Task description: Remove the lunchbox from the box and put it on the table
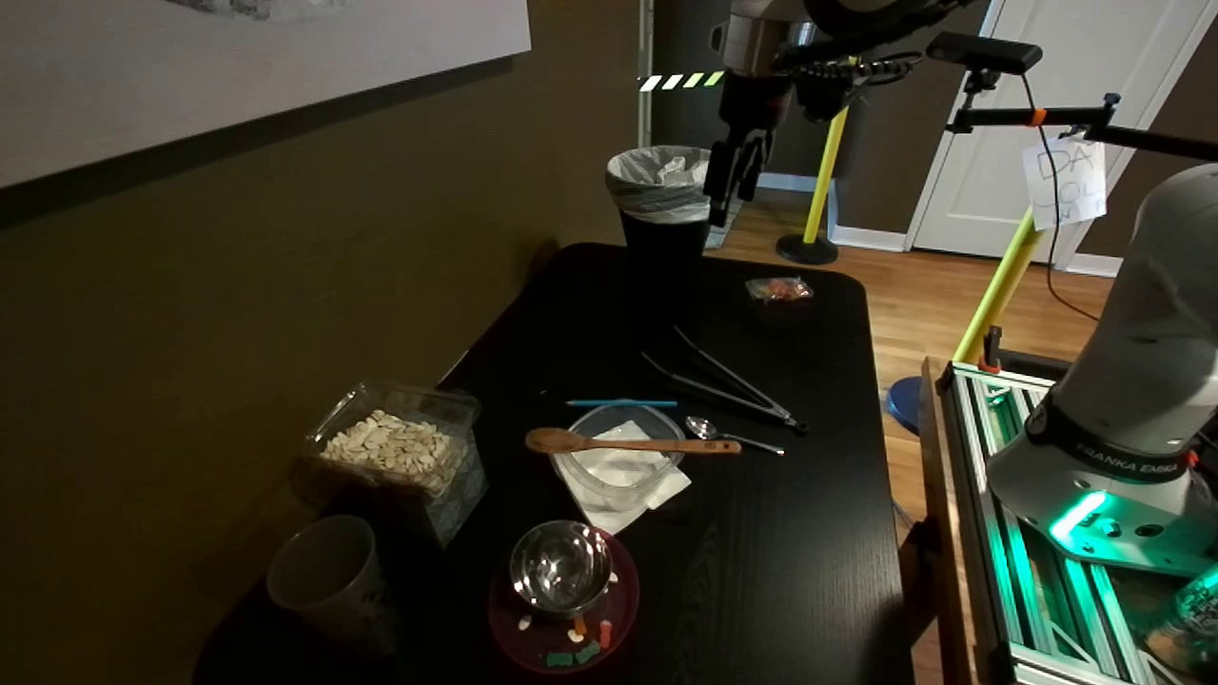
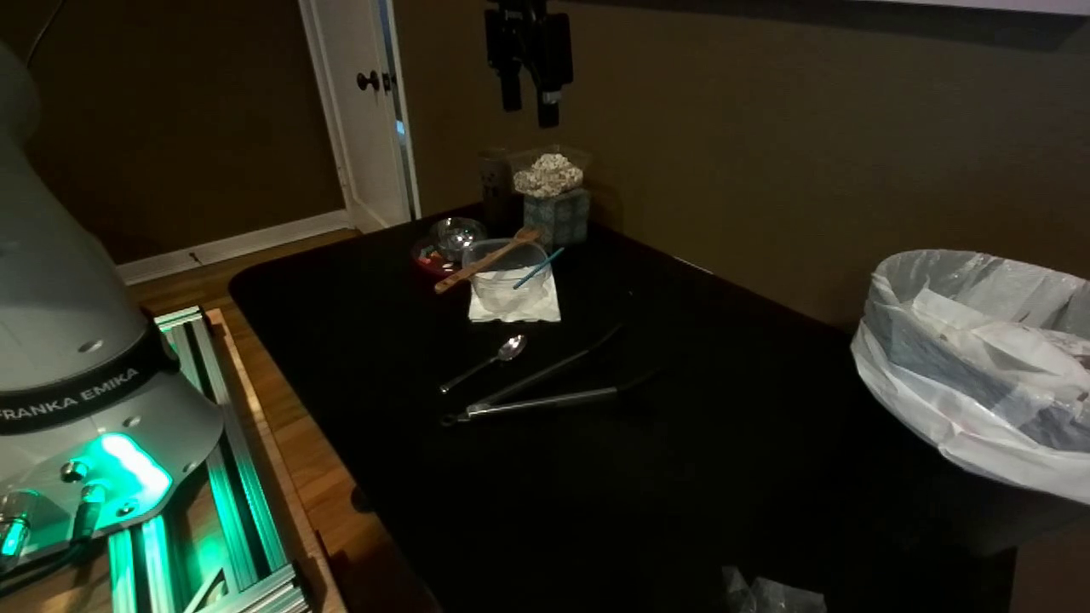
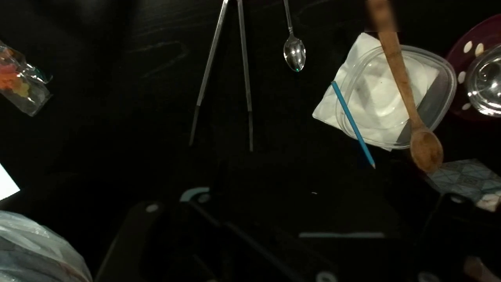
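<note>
Two steps seem to remain, the taking out and the setting down; neither is done. At the near left in an exterior view stands the cup (image 1: 357, 609), its contents too dark to tell. To its right the plate (image 1: 540, 637) carries the bowl (image 1: 561, 571) and some green, orange and pale bits (image 1: 559, 658); glare hides what the bowl has in it.

A little farther, on the left, the lunchbox (image 1: 447, 409) holds a heap of pale seeds (image 1: 395, 445) and sits on top of the box (image 2: 558, 220); whether its base dips inside I cannot tell. It has yet to reach the table (image 1: 771, 552). Farther and to the right, the tub (image 1: 609, 495) stands on a napkin (image 1: 617, 520), the wooden spoon (image 1: 638, 444) across its rim.

Beyond it, the gripper (image 2: 530, 113) hangs high, well apart from the lunchbox, its fingers spread with a plain gap and nothing held; whether that is full spread I cannot tell. Reaching, gripping and lifting all look yet to come. At the far right the packet (image 1: 759, 291) shows orange and yellow pieces (image 3: 8, 78) inside; at the far left the lined bin (image 1: 657, 205) has pale scraps (image 2: 979, 332) in it.
</note>
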